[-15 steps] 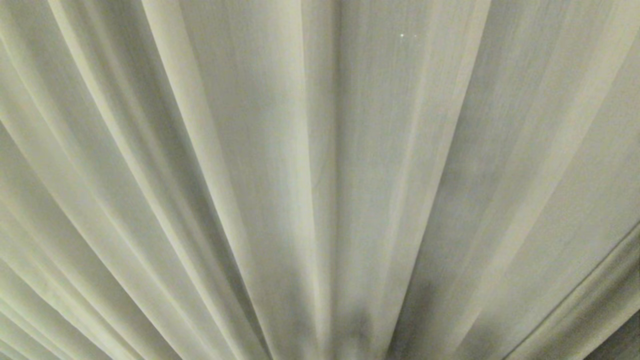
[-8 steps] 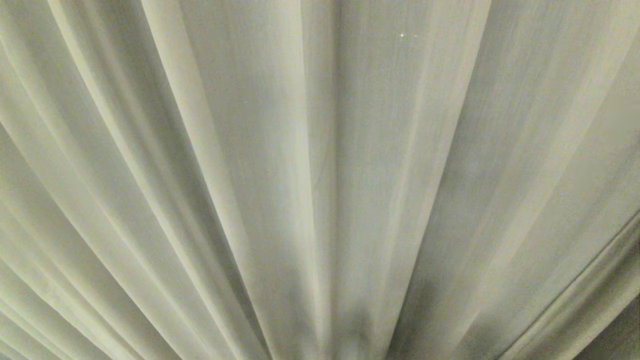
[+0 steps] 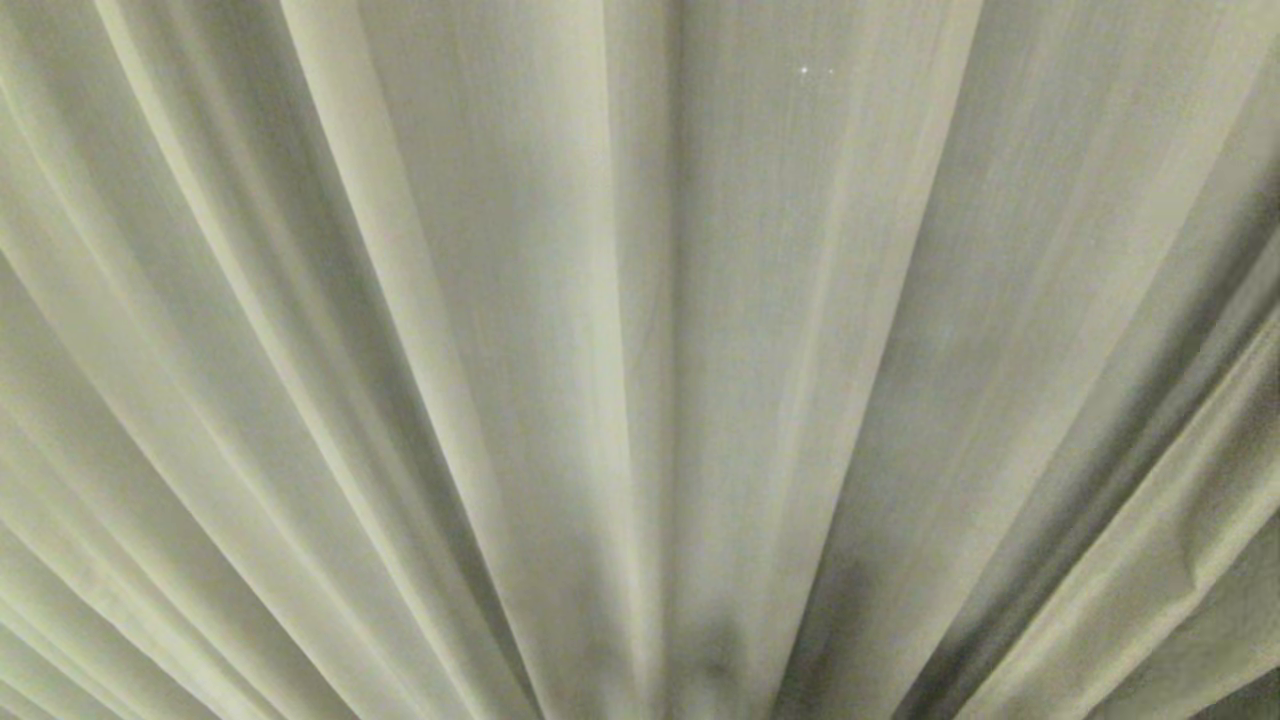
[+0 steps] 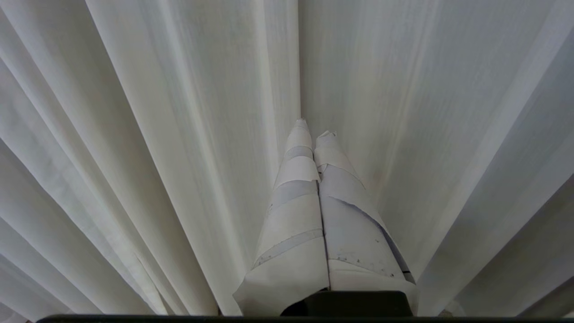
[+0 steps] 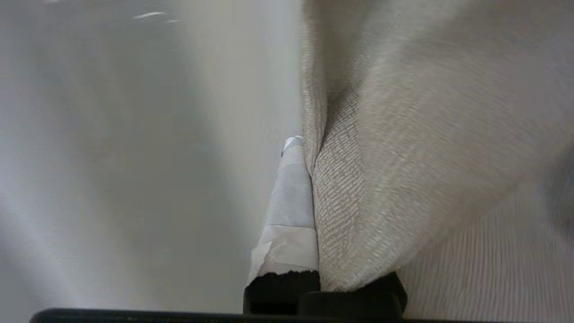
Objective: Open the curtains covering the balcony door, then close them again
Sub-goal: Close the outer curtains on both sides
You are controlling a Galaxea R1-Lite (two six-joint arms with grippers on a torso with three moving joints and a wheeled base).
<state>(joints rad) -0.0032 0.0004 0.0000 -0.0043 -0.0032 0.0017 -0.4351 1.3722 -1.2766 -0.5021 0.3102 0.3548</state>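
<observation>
Fabric: cream, slightly sheer curtains (image 3: 560,300), hanging in long soft pleats, filling the head view; door not visible behind them.
Right pincer (image 5: 309,179): clamped on a curtain fold; one taped finger (image 5: 291,202) shows, cloth drapes over the other.
Left pincer (image 4: 314,130): taped fingers together, empty, tips close to the cloth.
Handling (judgement): light, limp, no stiffness; stretches before it slides, may slip from the tape.
Hold point (judgement): bunched fold near the panel edge, pinched deep.
Risk: snagging, folds dragging unevenly.
</observation>
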